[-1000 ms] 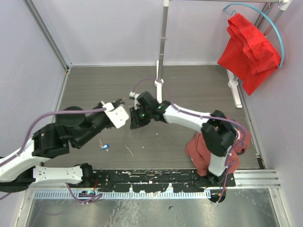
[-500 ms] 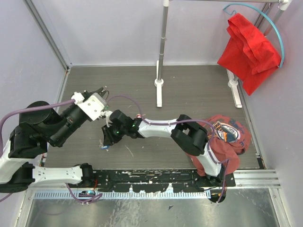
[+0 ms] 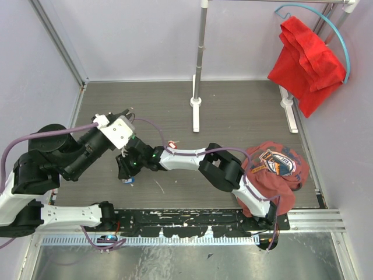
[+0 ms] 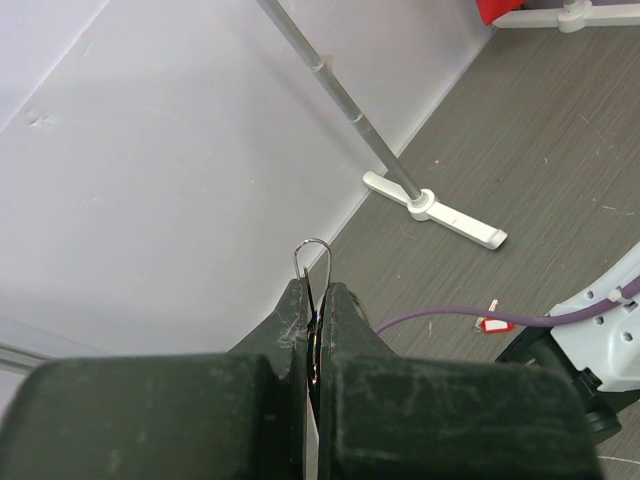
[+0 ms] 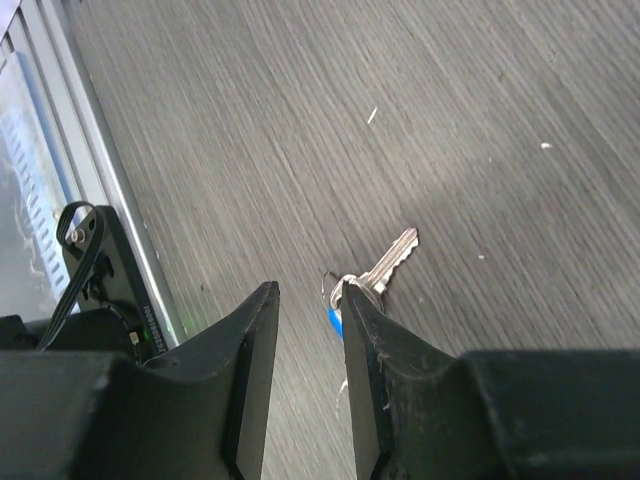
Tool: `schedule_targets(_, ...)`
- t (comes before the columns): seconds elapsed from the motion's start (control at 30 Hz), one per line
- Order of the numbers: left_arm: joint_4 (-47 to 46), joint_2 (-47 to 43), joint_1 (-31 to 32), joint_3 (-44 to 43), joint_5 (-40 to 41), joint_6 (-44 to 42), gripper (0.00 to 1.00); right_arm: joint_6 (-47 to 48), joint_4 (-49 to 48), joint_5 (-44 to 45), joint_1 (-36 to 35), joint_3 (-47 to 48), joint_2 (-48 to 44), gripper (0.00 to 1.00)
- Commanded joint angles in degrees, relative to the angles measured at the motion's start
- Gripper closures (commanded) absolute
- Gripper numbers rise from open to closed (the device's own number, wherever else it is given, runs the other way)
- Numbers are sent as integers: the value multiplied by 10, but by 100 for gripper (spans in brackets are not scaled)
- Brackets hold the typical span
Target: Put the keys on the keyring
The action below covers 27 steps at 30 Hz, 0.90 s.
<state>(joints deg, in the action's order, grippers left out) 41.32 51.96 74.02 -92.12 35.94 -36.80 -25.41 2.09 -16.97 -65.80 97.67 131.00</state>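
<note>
The right hand (image 5: 307, 295) has been swung from the middle of the bench (image 3: 233, 111) to its near left part. It is now held low, fingers partly apart, over a blue-tagged key (image 5: 385, 265) lying flat there. The left hand (image 4: 314, 292) has been drawn back towards the left edge and is clamped on the keyring (image 4: 312, 241), which is held clear of the bench. A pick-up of this key is judged to be next; no threading is seen yet.

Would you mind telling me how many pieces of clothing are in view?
2: a red garment hanging up at the far right, and a rust-red printed T-shirt heaped at the near right. More could lie hidden beneath it.
</note>
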Motion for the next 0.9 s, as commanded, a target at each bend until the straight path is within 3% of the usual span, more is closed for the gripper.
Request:
schedule_targets(0.0, -5, -4, -2, -23, 6, -1, 100, 11, 2, 19, -7, 47, 12, 62)
schedule_targets(0.6, -11, -9, -2, -17, 8, -4, 100, 28, 37, 29, -20, 78, 45, 66)
schedule_targets(0.87, -15, -10, -2, -15, 8, -7, 100, 35, 48, 42, -23, 80, 46, 74)
